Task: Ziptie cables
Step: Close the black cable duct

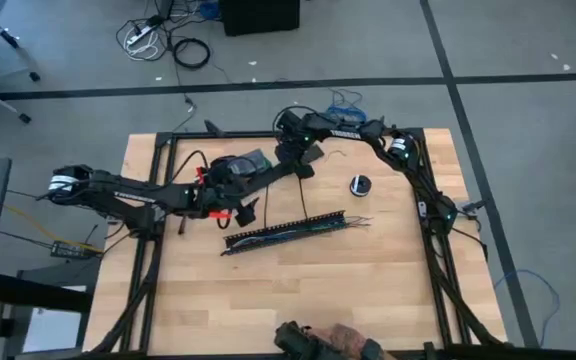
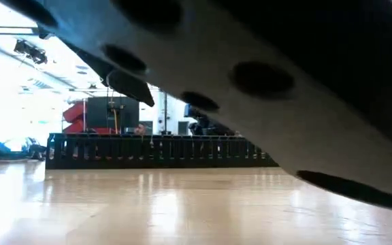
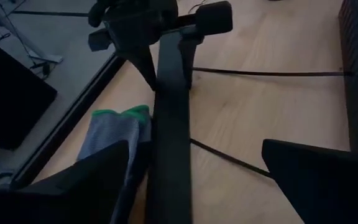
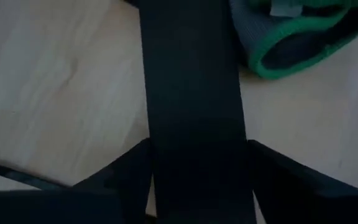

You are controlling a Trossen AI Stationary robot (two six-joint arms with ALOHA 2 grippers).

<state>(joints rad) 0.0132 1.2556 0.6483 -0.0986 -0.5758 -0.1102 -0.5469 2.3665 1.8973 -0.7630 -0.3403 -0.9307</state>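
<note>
We found both grippers over one long flat black bar near the tabletop's [image 1: 268, 290] far edge. The left gripper [image 3: 191, 180] stood open astride it; the right gripper [image 4: 197, 158] looked closed on it. The thin black plastic zipties [image 3: 266, 73] lay beside it, the blue, grey and white cables [image 1: 320, 226] along the black slotted channel [image 1: 283, 231]. We judged clearing the bar first wisest.

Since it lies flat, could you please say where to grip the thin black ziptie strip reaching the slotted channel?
Probably mid-length on the thin black ziptie strip, fingers coming from straight above across its width: it lies flat and straight, with bare wooden table either side.
</note>
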